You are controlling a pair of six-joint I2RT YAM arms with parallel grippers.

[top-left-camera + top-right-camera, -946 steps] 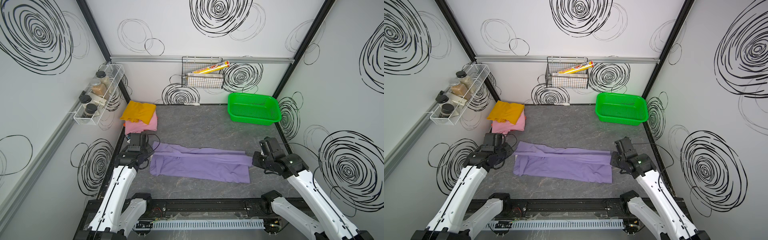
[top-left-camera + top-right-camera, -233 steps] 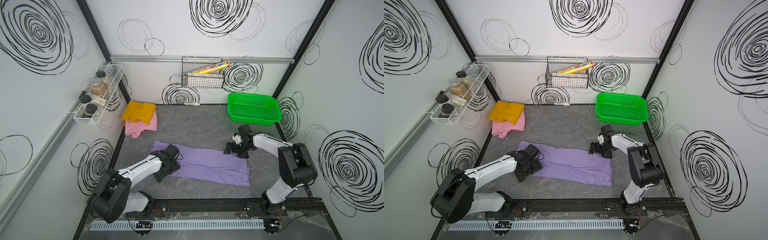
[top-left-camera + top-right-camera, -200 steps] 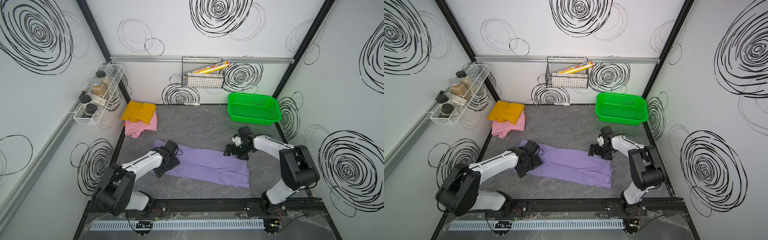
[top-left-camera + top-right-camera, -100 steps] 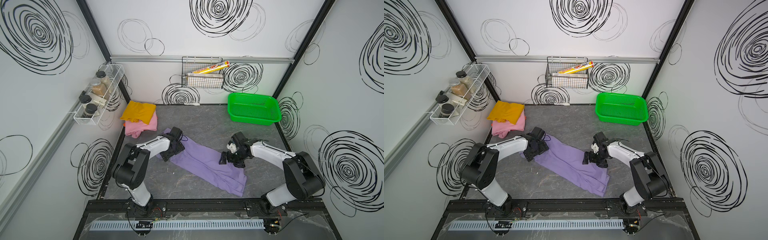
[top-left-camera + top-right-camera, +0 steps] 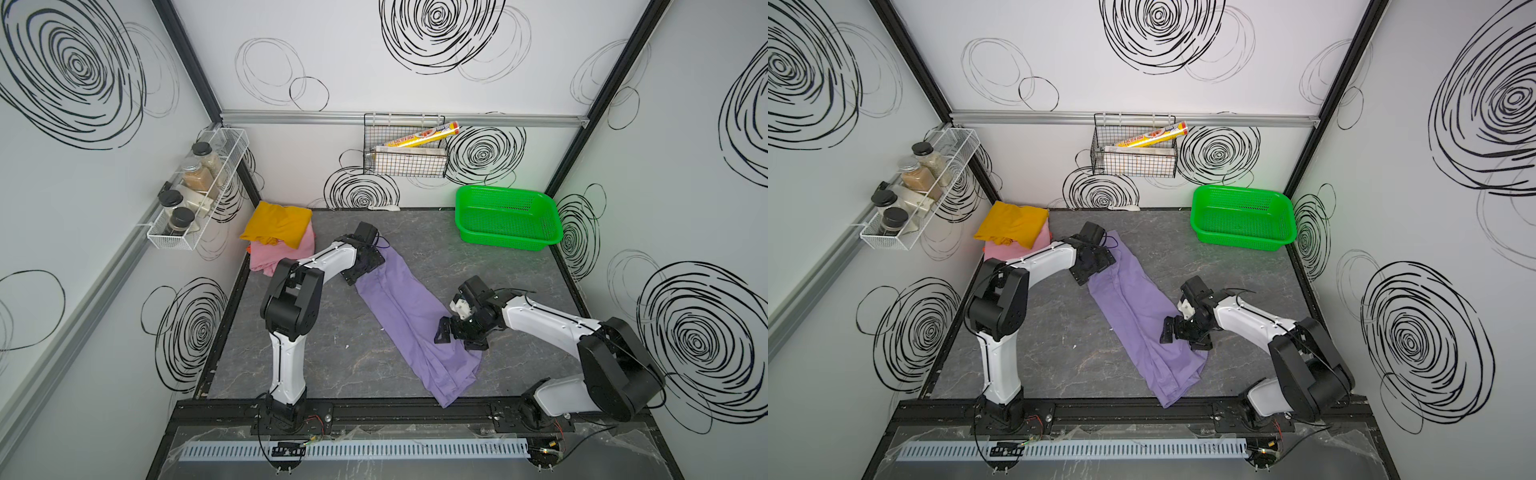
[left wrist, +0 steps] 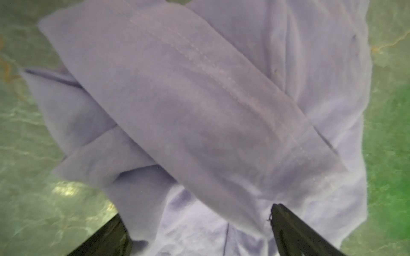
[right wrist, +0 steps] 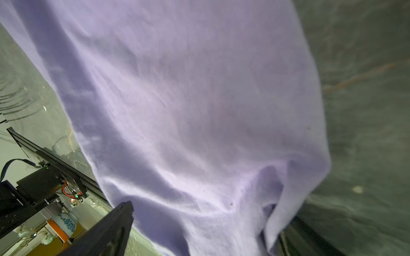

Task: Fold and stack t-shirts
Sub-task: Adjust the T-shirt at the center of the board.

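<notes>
The lavender-purple t-shirt (image 5: 407, 307) (image 5: 1133, 307), folded into a long strip, lies slanted on the grey table from back left to front right. My left gripper (image 5: 362, 269) (image 5: 1090, 266) sits on its far end, jaws wide open with cloth (image 6: 199, 110) spread between them (image 6: 197, 213). My right gripper (image 5: 457, 340) (image 5: 1183, 338) rests on the strip's right edge nearer the front, also open over the fabric (image 7: 188, 110), straddling a raised fold (image 7: 206, 212). The folded mustard-yellow t-shirt (image 5: 276, 224) lies on the pink t-shirt (image 5: 286, 251) at the back left.
A green basket (image 5: 511, 243) stands at the back right corner. On the back wall hangs a wire basket (image 5: 405, 162) with a foil box; a spice rack (image 5: 195, 195) is on the left wall. The black front rail (image 5: 374, 409) lies under the shirt's near end.
The purple strip has swung from lying crosswise to a steep diagonal. My left gripper has moved toward the back, the right toward the front, and both have opened on the cloth.
</notes>
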